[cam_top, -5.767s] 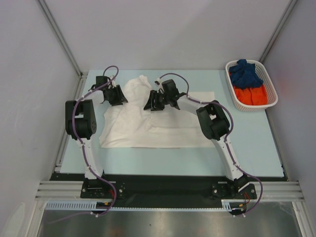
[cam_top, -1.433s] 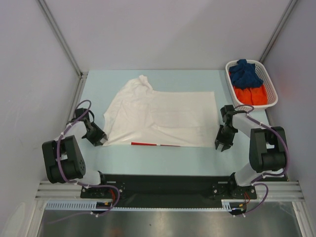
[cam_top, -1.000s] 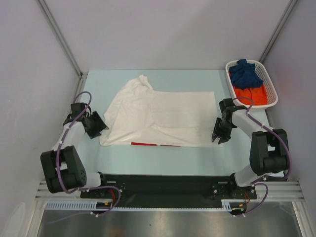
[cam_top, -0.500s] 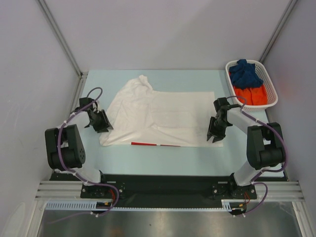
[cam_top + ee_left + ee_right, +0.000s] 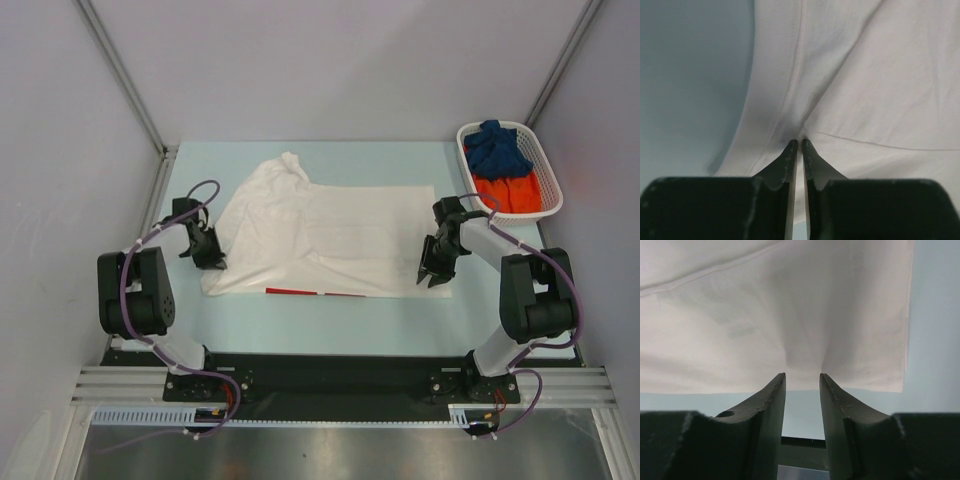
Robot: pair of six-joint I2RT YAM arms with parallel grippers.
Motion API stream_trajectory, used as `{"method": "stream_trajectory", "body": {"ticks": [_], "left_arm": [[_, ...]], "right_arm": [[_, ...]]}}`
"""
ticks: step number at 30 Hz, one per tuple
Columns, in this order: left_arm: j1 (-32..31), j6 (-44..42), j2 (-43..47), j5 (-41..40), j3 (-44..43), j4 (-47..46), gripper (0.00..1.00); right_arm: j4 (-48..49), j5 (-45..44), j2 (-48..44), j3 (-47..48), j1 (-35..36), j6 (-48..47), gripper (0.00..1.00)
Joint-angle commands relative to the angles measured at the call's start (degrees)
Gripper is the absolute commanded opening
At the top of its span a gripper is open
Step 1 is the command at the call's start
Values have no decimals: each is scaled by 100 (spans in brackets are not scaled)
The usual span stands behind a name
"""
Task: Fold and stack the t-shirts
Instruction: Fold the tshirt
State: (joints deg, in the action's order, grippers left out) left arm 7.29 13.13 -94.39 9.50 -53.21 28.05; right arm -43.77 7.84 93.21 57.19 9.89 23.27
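— What is the cloth like?
— The white t-shirt point(image 5: 320, 235) lies spread on the pale blue table point(image 5: 500, 300). It is soft and creased, with one sleeve bunched at the far left and a thin red strip point(image 5: 300, 292) along the near hem. A dark blue shirt point(image 5: 497, 148) and an orange shirt point(image 5: 505, 192) sit crumpled in the white lattice basket point(image 5: 548, 205), far right.
— And the arms?
— Both bend low to the table. The left gripper point(image 5: 799, 142) pinches a fold at the shirt's left edge, jaws almost together. The right gripper point(image 5: 802, 376) has its jaws parted at the near right corner, where the cloth puckers just ahead of its tips.
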Motion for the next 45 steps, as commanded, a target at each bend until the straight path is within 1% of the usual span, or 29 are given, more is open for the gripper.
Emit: {"method": "stream_trajectory", "body": {"ticks": [1,3,4,5,9,15,18,19,22,24,25,26,27,29,31,32,33,35,36,37,40,42,45], "left_arm": [[-113,-91,166,-246,-216,25,8],[-201,-91,341,-439,-312,112,6],[-219,-91,412,-518,-356,139,2],[-245,-91,473,-580,-444,183,0],[-324,-47,632,-721,-681,297,0],[-342,-99,202,-800,-1068,464,0],[-342,-126,-9,-932,-1130,464,5],[-342,-126,-44,-1089,-1148,482,11],[-342,-135,-203,-1230,-1236,578,31],[-342,-74,-159,-1371,-1227,648,41],[-351,-38,-98,-1415,-1209,675,51],[-342,58,-10,-1442,-1166,693,57],[-351,111,217,-1442,-1130,701,68],[-377,260,490,-1459,-1008,737,69],[-439,392,920,-1477,-928,824,65],[-465,480,1062,-1407,-841,825,61],[-500,541,1193,-1268,-779,842,54],[-527,778,1458,-1004,-604,895,46],[-527,884,1511,-811,-524,904,39],[-518,989,1537,-487,-419,886,28],[-518,1341,1538,-98,55,615,20],[-396,1561,1389,-36,346,448,17],[-63,1720,1091,61,540,455,0]], "right_arm": [[88,69,-13,196,-22,-50,39],[96,69,-4,170,-22,-42,39],[97,60,4,161,-22,-42,39],[88,60,-13,152,-14,-33,39],[114,34,-5,108,-22,-33,39],[114,51,13,108,-14,-6,39],[97,51,13,134,-22,3,39],[88,43,13,135,-22,-6,39],[70,43,22,143,-22,-6,39],[35,16,4,161,-22,-15,39],[35,8,-4,161,-22,-24,39],[26,-1,-22,161,-14,-24,39],[26,-1,-39,161,-13,-24,39],[26,-19,-40,161,-13,-33,39],[35,-45,-31,161,21,-50,39],[26,-71,-31,170,30,-50,39],[26,-89,-22,179,57,-50,39],[9,-142,-5,196,92,-50,39],[-9,-185,-4,222,118,-33,39],[-9,-247,-4,223,127,19,39],[-26,-519,-31,223,127,177,39],[-9,-704,-31,223,127,222,38],[43,-1029,-48,117,118,327,36]]}}
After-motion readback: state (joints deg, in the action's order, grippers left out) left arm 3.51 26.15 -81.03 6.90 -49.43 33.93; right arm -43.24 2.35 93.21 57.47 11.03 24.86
